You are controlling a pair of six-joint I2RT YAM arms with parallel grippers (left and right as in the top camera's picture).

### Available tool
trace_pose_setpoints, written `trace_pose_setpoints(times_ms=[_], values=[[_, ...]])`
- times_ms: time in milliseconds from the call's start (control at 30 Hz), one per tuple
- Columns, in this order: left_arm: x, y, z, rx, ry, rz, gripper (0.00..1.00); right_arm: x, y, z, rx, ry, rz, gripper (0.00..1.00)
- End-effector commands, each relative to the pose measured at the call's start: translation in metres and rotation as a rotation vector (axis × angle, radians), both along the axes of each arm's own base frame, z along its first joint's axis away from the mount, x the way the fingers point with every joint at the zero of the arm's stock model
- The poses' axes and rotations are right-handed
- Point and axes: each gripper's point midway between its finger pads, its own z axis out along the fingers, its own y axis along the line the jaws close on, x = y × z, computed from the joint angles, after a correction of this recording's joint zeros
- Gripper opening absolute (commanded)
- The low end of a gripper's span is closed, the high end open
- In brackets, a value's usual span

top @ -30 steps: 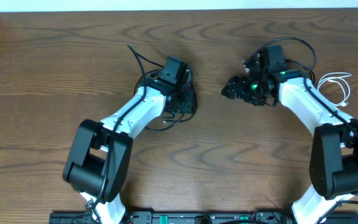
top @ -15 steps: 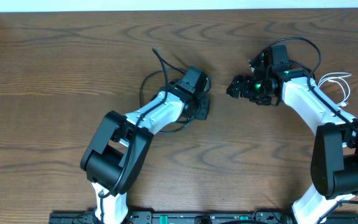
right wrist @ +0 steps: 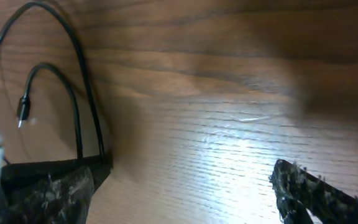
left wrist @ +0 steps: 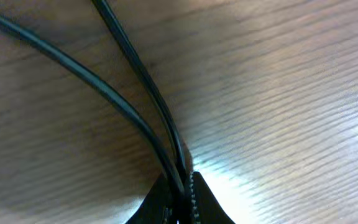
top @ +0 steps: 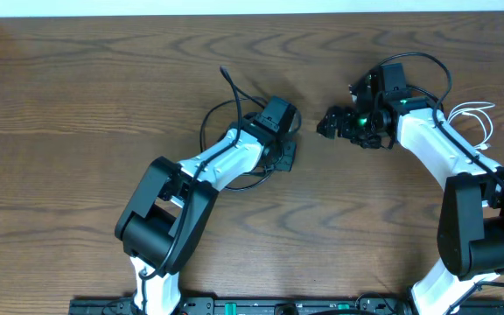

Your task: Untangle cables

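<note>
Change: left claw (left wrist: 180,182) had just clenched on the black cable (left wrist: 107,96), mid-frame.
Right claw (right wrist: 188,177): released, empty.
Meaning: separation could start.

desk (top: 77,87): wood, brown grain, smooth, soft sheen under the light
black cable (left wrist: 135,60): smooth sheath, slightly glossy, plastic-like
white cable (top: 471,108): plastic-like, finish too small to tell
right tool pads (right wrist: 309,190): black, rough, matt
left arm shell (top: 221,156): white plastic, glossy

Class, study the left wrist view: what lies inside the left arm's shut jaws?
Two strands of thin black cable run into the shut jaws over the brown wooden table. The pinched stretch itself is hidden.
</note>
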Motion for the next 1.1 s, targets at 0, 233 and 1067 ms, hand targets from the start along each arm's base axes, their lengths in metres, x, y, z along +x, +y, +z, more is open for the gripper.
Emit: trace_pose_setpoints(times_ms=[0, 233, 1067], values=[[-0.001, 0.010, 0.022, -0.026, -0.007, -0.078, 0.07, -0.002, 0.009, 0.008, 0.106, 0.000, 0.040, 0.90], [-0.020, -0.008, 0.108, -0.296, -0.109, -0.359, 0.07, 0.005, 0.032, 0.038, 0.347, -0.013, 0.056, 0.90], [-0.022, 0.012, 0.112, -0.184, -0.183, -0.467, 0.07, -0.023, 0.079, 0.055, 0.602, 0.204, 0.016, 0.76]])
